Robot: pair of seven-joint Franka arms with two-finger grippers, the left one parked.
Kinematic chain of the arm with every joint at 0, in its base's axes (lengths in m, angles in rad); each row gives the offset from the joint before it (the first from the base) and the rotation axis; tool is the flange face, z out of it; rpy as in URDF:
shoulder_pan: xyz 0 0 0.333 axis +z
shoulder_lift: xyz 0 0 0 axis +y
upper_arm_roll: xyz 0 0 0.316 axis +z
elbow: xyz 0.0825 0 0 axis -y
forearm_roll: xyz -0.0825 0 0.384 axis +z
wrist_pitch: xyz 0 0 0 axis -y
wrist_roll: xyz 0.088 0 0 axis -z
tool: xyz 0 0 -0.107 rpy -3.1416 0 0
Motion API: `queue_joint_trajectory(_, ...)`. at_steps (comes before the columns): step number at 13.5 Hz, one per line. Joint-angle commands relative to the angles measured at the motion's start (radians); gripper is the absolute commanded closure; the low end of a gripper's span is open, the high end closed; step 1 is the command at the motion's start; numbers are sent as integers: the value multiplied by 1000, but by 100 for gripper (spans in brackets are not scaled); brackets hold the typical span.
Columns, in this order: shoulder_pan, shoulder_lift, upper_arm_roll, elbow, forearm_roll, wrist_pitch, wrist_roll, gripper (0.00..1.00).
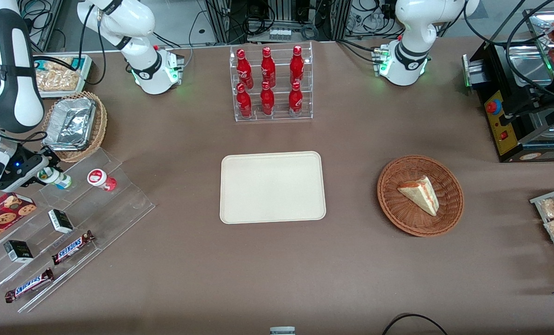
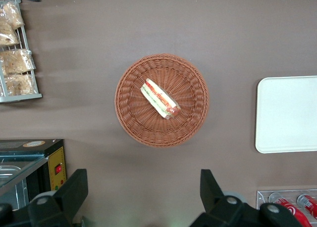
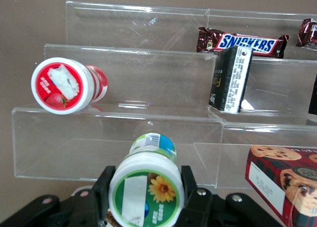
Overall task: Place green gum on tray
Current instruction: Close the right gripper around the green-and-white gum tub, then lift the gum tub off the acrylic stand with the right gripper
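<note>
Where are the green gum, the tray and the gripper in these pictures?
green gum (image 3: pixel 146 195): right wrist view, on its green-marked lid.
tray (image 1: pixel 272 186): front view, on its bare flat middle.
gripper (image 3: pixel 144 197): right wrist view, midway between the fingertips, closed on the green gum at the clear display steps.

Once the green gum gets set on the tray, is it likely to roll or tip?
Probably rolls if laid down: the green gum is a round bottle, held upright between the gripper fingers. The tray has only a low rim. Upright it looks squat, likely stable.

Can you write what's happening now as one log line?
pincer: shut on green gum | place: acrylic shelf | tray: empty
</note>
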Motion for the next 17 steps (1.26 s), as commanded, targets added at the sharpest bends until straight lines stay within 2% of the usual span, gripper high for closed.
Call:
queue_joint_trajectory(1, -1, -29, 5, -23, 9, 18, -20, 100)
queue_joint_trajectory(8, 59, -59, 26, 86, -9, -120, 45, 100)
queue_joint_trajectory(10, 105, -75, 26, 95, -39, -169, 136, 100)
queue_joint_trajectory(17, 306, -99, 28, 100, -54, -304, 508, 100)
